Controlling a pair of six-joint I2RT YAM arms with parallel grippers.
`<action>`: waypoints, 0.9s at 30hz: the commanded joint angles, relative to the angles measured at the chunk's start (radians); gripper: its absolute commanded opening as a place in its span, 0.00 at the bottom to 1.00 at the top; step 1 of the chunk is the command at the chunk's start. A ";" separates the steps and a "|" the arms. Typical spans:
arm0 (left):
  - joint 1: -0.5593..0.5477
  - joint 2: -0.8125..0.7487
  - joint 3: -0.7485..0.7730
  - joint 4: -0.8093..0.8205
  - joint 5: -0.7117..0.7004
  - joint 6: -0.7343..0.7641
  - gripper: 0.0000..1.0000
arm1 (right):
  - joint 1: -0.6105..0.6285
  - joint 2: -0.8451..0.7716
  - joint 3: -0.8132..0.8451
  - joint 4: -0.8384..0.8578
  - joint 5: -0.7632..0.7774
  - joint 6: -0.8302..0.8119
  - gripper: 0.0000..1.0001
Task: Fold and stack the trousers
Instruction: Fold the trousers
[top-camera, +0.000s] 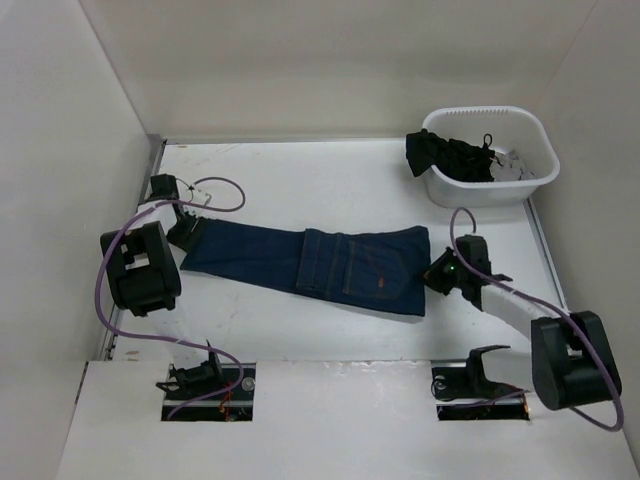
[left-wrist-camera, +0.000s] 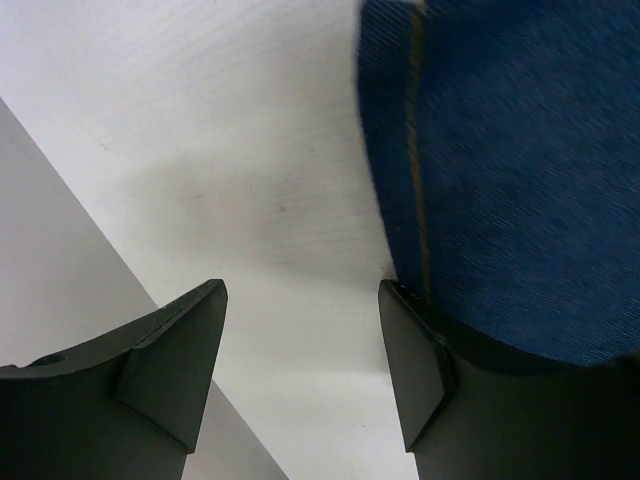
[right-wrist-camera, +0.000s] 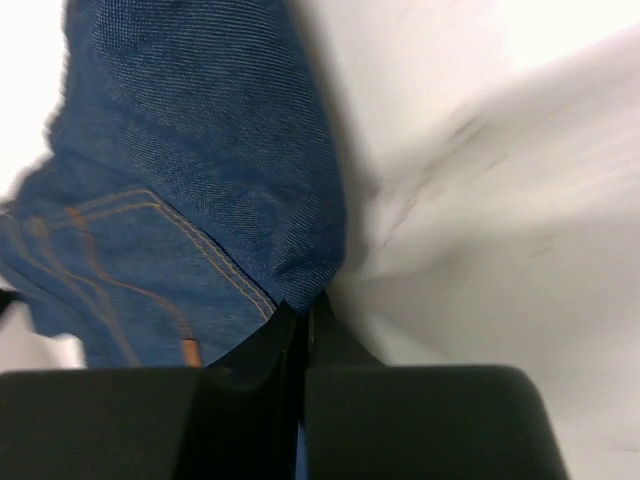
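Observation:
The dark navy jeans (top-camera: 330, 262) lie flat across the middle of the table, leg ends to the left and waist end to the right, with orange stitching showing. My left gripper (top-camera: 186, 234) is at the leg ends. In the left wrist view it (left-wrist-camera: 302, 335) is open, bare table shows between the jaws, and the denim hem (left-wrist-camera: 500, 180) lies against the right finger (left-wrist-camera: 415, 360). My right gripper (top-camera: 434, 272) is at the waist end. In the right wrist view it (right-wrist-camera: 305, 312) is shut on the denim edge (right-wrist-camera: 200, 170), which bunches at the fingertips.
A white basket (top-camera: 520, 190) holding black garments (top-camera: 450, 155) with white bits stands at the back right. White walls close the table on the left, back and right. Two cut-outs (top-camera: 205, 385) sit in the near shelf by the arm bases.

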 joint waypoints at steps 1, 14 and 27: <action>0.000 -0.043 0.037 -0.047 0.055 -0.046 0.62 | -0.134 -0.077 0.061 0.005 -0.117 -0.069 0.00; -0.367 -0.062 0.020 -0.104 0.107 -0.204 0.62 | -0.154 -0.124 0.815 -0.854 0.187 -0.642 0.00; -0.334 -0.016 0.078 -0.092 0.107 -0.246 0.62 | 0.659 0.479 1.354 -0.779 0.457 -0.407 0.00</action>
